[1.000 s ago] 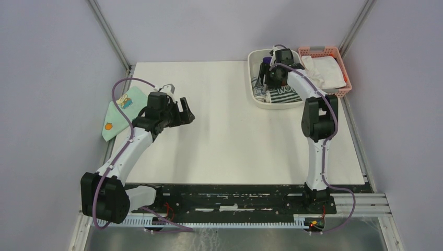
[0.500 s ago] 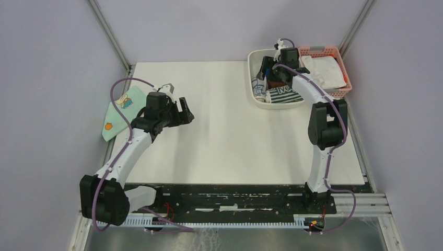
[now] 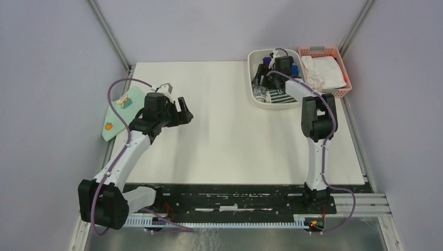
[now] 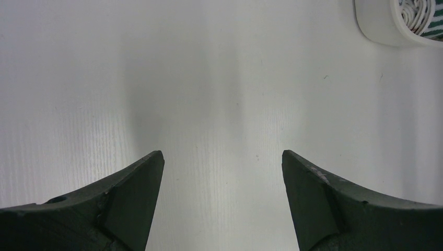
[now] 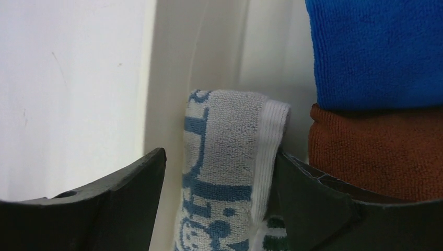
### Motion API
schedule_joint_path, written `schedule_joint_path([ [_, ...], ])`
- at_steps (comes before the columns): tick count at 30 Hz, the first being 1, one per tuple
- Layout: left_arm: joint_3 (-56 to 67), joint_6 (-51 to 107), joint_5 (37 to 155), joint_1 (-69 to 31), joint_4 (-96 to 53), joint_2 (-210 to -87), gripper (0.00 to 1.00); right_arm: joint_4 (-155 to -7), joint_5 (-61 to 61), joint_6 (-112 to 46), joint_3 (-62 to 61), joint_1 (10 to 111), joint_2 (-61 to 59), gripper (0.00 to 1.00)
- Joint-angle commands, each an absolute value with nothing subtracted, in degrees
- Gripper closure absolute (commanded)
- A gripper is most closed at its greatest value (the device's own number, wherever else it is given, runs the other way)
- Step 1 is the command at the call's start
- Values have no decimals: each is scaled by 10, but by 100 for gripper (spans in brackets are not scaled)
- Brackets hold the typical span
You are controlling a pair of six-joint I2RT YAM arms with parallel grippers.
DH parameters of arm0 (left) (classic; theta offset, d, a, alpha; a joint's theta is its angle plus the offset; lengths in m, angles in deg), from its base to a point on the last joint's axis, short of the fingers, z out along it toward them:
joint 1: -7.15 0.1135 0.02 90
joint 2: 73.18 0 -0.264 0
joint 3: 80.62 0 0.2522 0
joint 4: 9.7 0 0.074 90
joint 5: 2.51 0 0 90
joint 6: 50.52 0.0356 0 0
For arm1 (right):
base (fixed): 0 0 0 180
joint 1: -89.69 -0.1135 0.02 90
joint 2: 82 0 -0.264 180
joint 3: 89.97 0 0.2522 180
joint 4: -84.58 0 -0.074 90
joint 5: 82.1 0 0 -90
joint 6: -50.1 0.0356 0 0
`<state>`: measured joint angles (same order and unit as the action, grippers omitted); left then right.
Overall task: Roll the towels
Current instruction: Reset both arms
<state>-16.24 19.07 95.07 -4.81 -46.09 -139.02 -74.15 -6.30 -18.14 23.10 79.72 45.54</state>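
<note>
Bin walls (image 5: 209, 52) seem to prop the blue-grey towel (image 5: 219, 157), so our right jaws stand wide astride it, unclamped; left jaws gape empty.

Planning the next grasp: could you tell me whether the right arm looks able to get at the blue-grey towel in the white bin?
Probably yes: its open end effector straddles the blue-grey towel, though the brown roll crowds one finger.
</note>
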Motion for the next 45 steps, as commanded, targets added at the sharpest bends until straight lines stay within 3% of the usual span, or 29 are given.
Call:
schedule_joint_path([
  [1, -163, 216, 946, -44, -443, -1377, 11, -774, -66, -171, 251, 797, 467, 17],
  [8, -163, 215, 944, -43, -441, -1363, 11, -753, -64, -188, 232, 797, 408, 16],
  [15, -157, 205, 916, -42, -438, -1310, 9, -698, -22, -212, 175, 801, 280, 0],
  [27, -118, 219, 746, -43, -519, -1138, 0, -607, 151, -211, -56, 804, -119, 0],
  [35, -152, 241, 675, -43, -488, -995, 1, -636, 239, -177, -232, 798, -391, 0],
  [45, -231, 223, 673, -43, -413, -959, 1, -588, 257, -184, -272, 795, -484, 0],
])
